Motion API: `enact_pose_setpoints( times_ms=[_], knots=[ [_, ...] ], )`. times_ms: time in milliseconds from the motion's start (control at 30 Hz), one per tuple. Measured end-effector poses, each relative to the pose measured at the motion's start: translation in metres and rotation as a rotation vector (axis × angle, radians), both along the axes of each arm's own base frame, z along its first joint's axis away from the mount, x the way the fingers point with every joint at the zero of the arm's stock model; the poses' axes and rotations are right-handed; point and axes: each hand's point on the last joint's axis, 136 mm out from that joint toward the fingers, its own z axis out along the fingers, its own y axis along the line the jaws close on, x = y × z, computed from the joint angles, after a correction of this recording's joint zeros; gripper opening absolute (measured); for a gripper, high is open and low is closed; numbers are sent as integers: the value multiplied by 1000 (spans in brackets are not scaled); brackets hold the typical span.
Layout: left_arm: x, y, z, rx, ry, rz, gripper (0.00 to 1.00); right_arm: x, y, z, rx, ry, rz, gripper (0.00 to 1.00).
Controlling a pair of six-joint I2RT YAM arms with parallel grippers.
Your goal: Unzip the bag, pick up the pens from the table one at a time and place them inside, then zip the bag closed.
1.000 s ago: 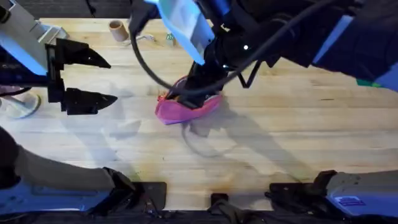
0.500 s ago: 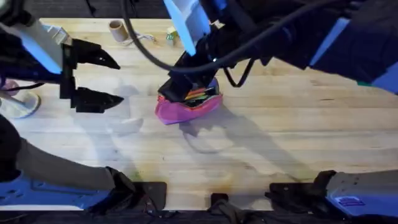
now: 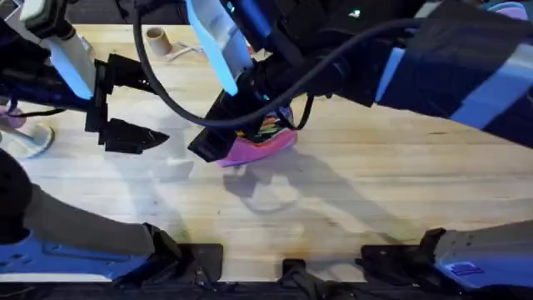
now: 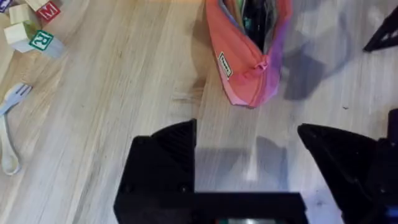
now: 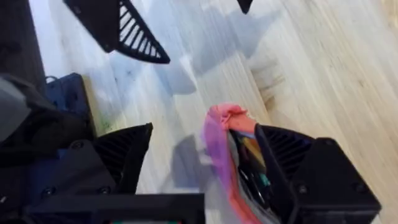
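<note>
Pink fabric bag [image 3: 265,147] lies near the middle of the light wooden table [image 3: 400,192], its top zipper open and a cluster of coloured items showing inside the mouth. In the overhead view its long axis runs on a slant, from a lower end toward the left arm's side up to a higher end farther from the bases and toward the right. In the left wrist view the bag [image 4: 249,56] tapers to a pinched pink end that points toward that camera's own fingers, with a small label on its side panel and purple lining visible at the opening.

The right gripper [image 3: 218,133] reaches across the middle from the right arm and hangs well above the bag's nearer left end. Its black fingers are spread wide and hold nothing; in the right wrist view one finger [image 5: 311,168] sits just beside the open bag [image 5: 233,155] and the other stands apart over bare wood.

The left gripper [image 3: 125,104] hovers over the table well to the left of the bag, fingers parted and empty. Its wrist view shows the two fingers [image 4: 165,158] wide apart with bare table between them.

Lettered wooden blocks [image 4: 31,28] and a pale plastic fork [image 4: 11,127] lie on the table off to one side. A small cardboard roll [image 3: 156,39] stands near the far edge.
</note>
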Motion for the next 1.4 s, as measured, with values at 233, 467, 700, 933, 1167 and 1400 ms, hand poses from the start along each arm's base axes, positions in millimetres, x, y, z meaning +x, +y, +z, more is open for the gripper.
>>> enact_pose_setpoints(
  times_ms=[233,467,700,933,1167,1400],
  knots=[
    [0,0,0,0,0,0,999,10,16,-15,20,9,-5,998],
    [0,0,0,0,0,0,999,19,27,-40,14,83,-70,998],
    [0,0,0,0,1,0,999,23,27,-64,-25,141,-132,996],
    [0,0,0,0,1,0,999,25,28,-83,-57,168,-146,942],
    [0,0,0,0,1,0,999,28,29,-89,-62,163,-155,654],
    [0,0,0,0,1,0,999,29,30,-90,-62,163,-160,357]
  ],
)
